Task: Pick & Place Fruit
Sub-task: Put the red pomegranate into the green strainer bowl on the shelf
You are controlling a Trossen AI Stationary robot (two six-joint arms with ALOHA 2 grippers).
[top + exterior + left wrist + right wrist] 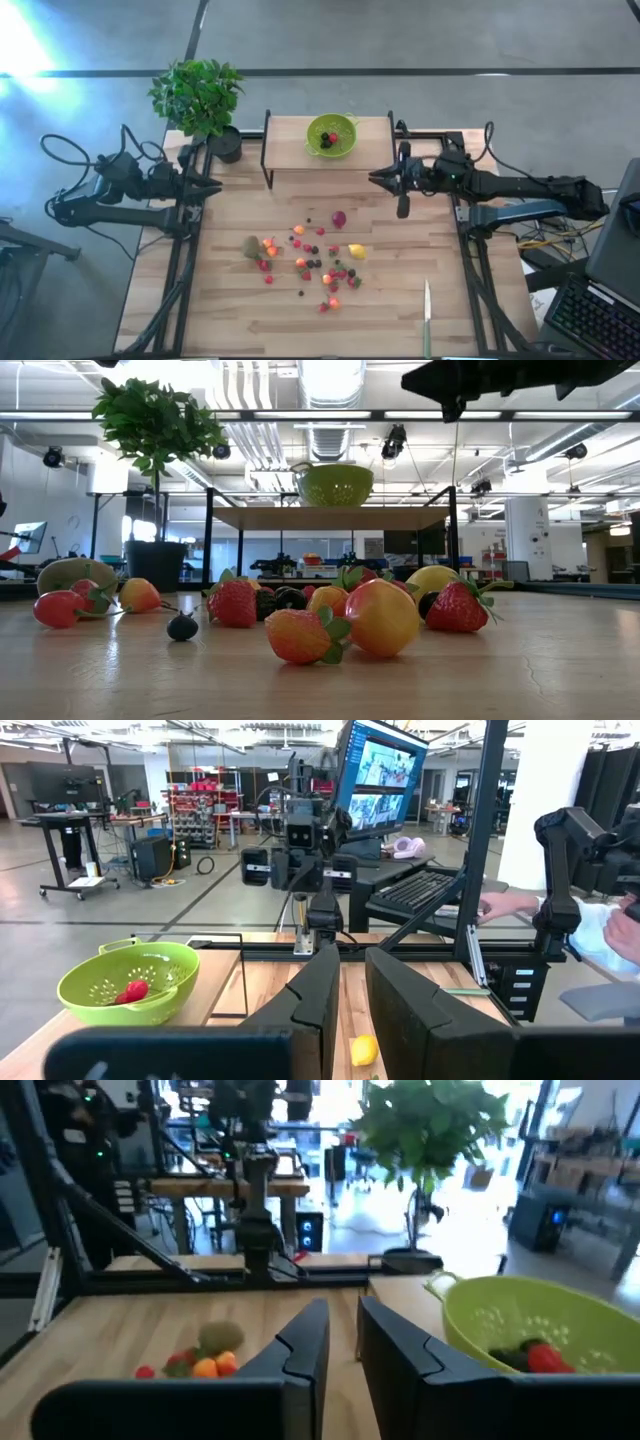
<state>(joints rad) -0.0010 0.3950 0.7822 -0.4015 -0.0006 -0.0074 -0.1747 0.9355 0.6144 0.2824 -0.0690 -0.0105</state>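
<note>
Low view: scattered fruit [383, 616] lies closest on the wooden table [230, 310], strawberries, a yellow-orange piece, dark berries, with the brown kiwi [251, 246] at the cluster's left edge. Green-handled knife [427, 318] lies apart near the table's front right. Behind the fruit, right gripper [374, 179] hangs above the board beside the raised shelf [290, 160], jaws a narrow slot apart, holding nothing. Left gripper [216, 185] waits at the left edge, jaws nearly together, empty. Farther back, green bowl [331, 134] sits on the shelf with a red piece and dark berries inside; potted plant [198, 98] stands at back left
</note>
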